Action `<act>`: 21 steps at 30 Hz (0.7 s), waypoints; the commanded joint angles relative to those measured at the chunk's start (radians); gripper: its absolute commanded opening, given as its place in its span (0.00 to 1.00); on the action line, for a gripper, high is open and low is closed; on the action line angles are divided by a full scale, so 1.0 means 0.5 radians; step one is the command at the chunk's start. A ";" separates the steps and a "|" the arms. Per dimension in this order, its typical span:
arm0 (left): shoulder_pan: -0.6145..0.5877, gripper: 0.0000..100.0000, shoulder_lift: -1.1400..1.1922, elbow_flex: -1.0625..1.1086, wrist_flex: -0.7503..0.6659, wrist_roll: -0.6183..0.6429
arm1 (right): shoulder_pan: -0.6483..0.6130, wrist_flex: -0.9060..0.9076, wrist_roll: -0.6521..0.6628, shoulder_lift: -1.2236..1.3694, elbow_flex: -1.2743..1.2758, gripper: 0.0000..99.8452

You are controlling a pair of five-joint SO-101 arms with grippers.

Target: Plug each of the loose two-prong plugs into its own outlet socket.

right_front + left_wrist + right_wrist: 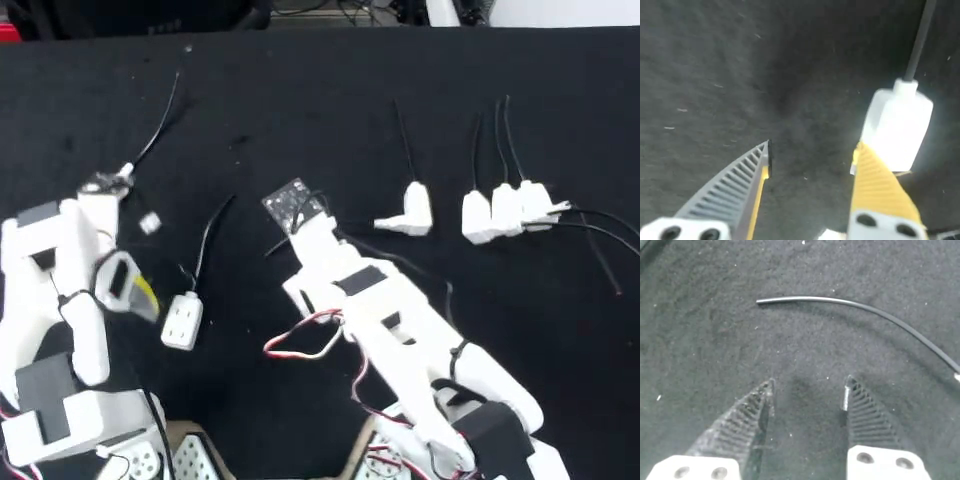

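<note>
**Both grippers spread and empty: no plug held now**

Your left gripper (812, 150) hangs with its jaws apart and nothing between them. The white socket block (182, 320) lies just beside its yellow finger (880, 190), outside the gap. Your right gripper (809, 384) is likewise spread and empty over the black cloth (700, 315), with a thin black cable (840, 301) lying ahead of it.

Take the socket block as your mark. Another socket block (408, 215) lies well apart from it, beyond the right gripper, with a plug already in its side. A cluster of three white bodies (507, 210) sits farther off again. A small white piece (150, 222) on a thin cord lies near the block.

You appear to be at a later pick, with this block not yet filled. The next move probably calls for one gripper closing on a plug's body with the prongs left free. The other would steady the block, so you can line the prongs up with its slots.
</note>
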 commanded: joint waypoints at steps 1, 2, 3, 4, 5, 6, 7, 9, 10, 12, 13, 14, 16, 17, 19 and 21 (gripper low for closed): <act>0.192 0.26 0.012 0.094 -0.086 0.120 | 0.031 -0.034 0.012 -0.084 -0.017 0.20; 0.262 0.26 0.015 0.130 -0.110 0.175 | 0.074 -0.034 0.012 -0.084 -0.020 0.20; 0.339 0.26 0.006 0.164 -0.129 0.227 | 0.126 -0.034 0.003 -0.087 -0.026 0.20; 0.425 0.26 0.000 0.189 -0.132 0.273 | 0.184 -0.031 0.000 -0.087 -0.048 0.20; 0.517 0.26 0.000 0.198 -0.123 0.316 | 0.245 -0.031 0.000 -0.087 -0.063 0.20; 0.609 0.26 0.000 0.204 -0.120 0.359 | 0.307 -0.031 -0.003 -0.087 -0.075 0.20; 0.695 0.26 0.000 0.207 -0.123 0.414 | 0.356 -0.034 -0.018 -0.087 -0.081 0.20; 0.852 0.26 0.009 0.204 -0.129 0.509 | 0.420 -0.034 -0.110 -0.087 -0.097 0.20; 0.925 0.26 0.009 0.201 -0.129 0.543 | 0.436 -0.034 -0.141 -0.087 -0.097 0.20; 1.054 0.26 0.000 0.201 -0.126 0.595 | 0.448 -0.034 -0.153 -0.087 -0.097 0.20; 1.103 0.26 0.000 0.201 -0.120 0.620 | 0.445 -0.034 -0.153 -0.087 -0.097 0.20; 1.134 0.26 0.000 0.201 -0.117 0.638 | 0.445 -0.034 -0.153 -0.087 -0.097 0.20; 1.152 0.26 0.000 0.207 -0.107 0.641 | 0.445 -0.034 -0.153 -0.087 -0.097 0.20; 1.149 0.26 -0.003 0.204 -0.083 0.635 | 0.448 -0.034 -0.153 -0.087 -0.097 0.20; 1.106 0.26 -0.003 0.152 0.018 0.629 | 0.454 -0.034 -0.163 -0.087 -0.097 0.20; 1.023 0.26 -0.003 0.029 0.138 0.629 | 0.454 -0.034 -0.169 -0.087 -0.097 0.20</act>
